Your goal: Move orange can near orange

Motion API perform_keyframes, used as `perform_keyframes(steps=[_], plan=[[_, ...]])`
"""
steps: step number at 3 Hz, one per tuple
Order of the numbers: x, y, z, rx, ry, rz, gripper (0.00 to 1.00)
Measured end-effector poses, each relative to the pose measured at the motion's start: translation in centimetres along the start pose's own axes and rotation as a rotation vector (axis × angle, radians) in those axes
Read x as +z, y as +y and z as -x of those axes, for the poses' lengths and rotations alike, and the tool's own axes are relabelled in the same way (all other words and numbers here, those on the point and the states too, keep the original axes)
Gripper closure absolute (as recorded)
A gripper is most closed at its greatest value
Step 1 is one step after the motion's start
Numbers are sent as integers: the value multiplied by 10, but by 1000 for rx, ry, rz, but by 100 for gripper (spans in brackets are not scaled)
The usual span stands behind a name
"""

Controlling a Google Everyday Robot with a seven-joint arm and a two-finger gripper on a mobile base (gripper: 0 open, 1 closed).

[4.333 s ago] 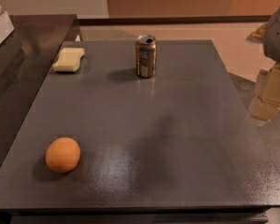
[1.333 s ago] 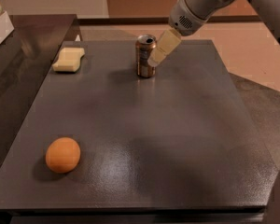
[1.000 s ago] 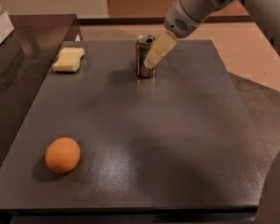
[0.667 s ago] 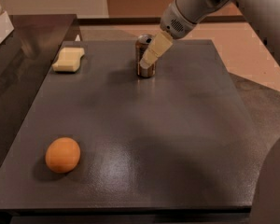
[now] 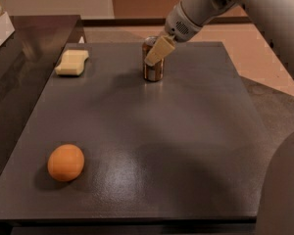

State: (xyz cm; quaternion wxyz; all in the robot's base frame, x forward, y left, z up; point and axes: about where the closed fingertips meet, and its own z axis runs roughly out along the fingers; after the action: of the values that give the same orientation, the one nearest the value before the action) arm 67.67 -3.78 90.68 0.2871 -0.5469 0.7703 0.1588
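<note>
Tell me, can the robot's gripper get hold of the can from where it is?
Probably yes. The gripper is right at the top of the can, overlapping it in this view, and nothing stands between them. The sponge and the orange lie well away on the table.

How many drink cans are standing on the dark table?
1. The can stands upright at the far middle of the table, with the hand at its top. None seems hidden.
</note>
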Motion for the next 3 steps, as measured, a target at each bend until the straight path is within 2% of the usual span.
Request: perform_keyframes(steps=[1,2,3], plan=[[-1,3,3,-9,-14,8,64],[-5,15,9,-41,-33,30,87],[-15,34,16,-93,-50,61,100]])
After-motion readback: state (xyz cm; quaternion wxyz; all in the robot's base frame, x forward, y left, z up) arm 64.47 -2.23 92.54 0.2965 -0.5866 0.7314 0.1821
